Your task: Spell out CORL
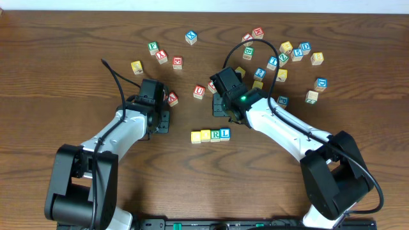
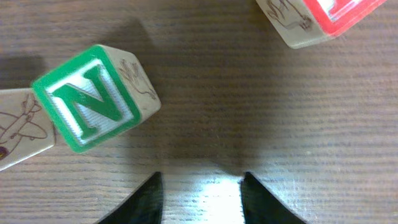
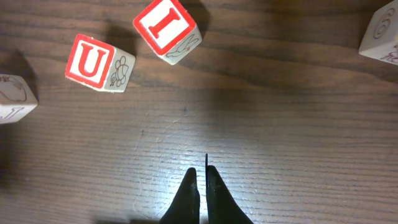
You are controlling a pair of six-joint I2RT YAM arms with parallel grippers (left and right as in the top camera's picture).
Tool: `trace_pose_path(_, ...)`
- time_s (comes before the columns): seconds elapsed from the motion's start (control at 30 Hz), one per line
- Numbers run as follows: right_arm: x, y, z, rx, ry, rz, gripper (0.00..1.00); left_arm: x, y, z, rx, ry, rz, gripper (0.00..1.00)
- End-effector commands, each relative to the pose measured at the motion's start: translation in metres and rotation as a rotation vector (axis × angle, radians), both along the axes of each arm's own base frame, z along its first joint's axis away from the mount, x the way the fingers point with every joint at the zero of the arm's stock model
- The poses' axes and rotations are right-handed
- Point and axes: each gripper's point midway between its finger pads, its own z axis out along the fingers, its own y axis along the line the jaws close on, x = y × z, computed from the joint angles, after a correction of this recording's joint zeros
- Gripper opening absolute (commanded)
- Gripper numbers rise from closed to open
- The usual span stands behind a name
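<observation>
Four small wooden alphabet cubes [image 1: 211, 135] lie touching in a row near the middle of the dark wood-grain table [image 1: 64, 38], towards its near edge, between the two arms. From the left arm's side come two yellow-faced ones (letters too small to read), then a white cube with a green R [image 1: 215, 134] and a white cube with a blue L [image 1: 225, 133].

From overhead, both sets of fingertips are hidden under the wrists. The left gripper [image 2: 200, 180] stands a little apart over bare wood, holding nothing. The right gripper [image 3: 202, 171] is pressed together, also empty.

Beside a green-faced N cube [image 2: 87, 99], a pale cube with an aeroplane drawing [image 2: 15, 127] is cut off by the frame, as is a red-faced cube [image 2: 323, 15]. A red U cube [image 3: 93, 61] and a red I cube [image 3: 166, 28] lie ahead of the right fingers.

Beyond the table's far edge runs a pale strip [image 1: 192, 4]; what it is cannot be told.
</observation>
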Motion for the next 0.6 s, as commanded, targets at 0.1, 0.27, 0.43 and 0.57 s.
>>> trace_pose_path(0.1,-0.015,0.022,-0.002,-0.008,0.003,0.107,0.01,0.013,0.009,0.008,0.046,-0.041,0.023,0.68)
trace_pose_path(0.27,-0.023,0.033,-0.006,-0.014,0.005,0.144,0.01,0.014,0.009,0.009,0.05,-0.049,0.025,0.71)
trace_pose_path(0.43,-0.023,0.038,-0.015,-0.018,0.012,0.152,0.01,0.015,0.009,0.009,0.05,-0.05,0.025,0.72)
trace_pose_path(0.57,-0.027,0.037,-0.026,-0.029,0.04,0.157,0.01,0.015,0.009,0.009,0.049,-0.051,0.025,0.72)
